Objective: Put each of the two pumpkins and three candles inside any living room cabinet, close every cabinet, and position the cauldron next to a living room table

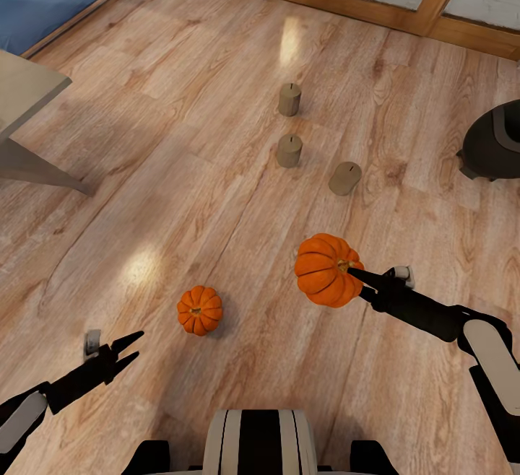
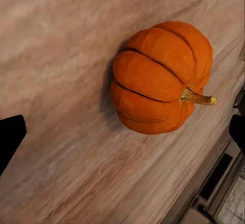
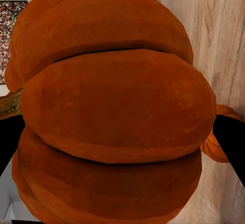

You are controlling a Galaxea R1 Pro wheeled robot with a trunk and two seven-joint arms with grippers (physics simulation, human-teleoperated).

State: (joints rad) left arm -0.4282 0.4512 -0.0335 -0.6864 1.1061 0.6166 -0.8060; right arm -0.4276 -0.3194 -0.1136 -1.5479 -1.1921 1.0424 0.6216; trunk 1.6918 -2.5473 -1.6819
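A robot looks down on a light brown wood-plank floor [image 1: 217, 172]. Its right pincer [image 1: 355, 274] is closed on the larger bright orange ribbed pumpkin [image 1: 326, 269], carrying it clear of the floor; the right wrist view shows the fruit wedged between both dark fingers.

The smaller bright orange ribbed pumpkin [image 1: 200, 310] rests on the floor, stem roughly upward. It lies ahead of the left pincer [image 1: 132, 349] and toward the robot's right, near but apart. That pincer's 2 black fingers are spread and grip nothing. In the left wrist view the small pumpkin [image 2: 161, 78] sits between the 2 fingertips at the picture's edges, so the pincer seems aimed at it. The left arm is the nearer and the only free one.

Farther off stand 3 stubby beige-tan candles [image 1: 289, 99], 1 of them tilted. A round black cauldron [image 1: 495, 143] sits at the right edge. A corner of the low grey desk [image 1: 25, 85] shows at left.
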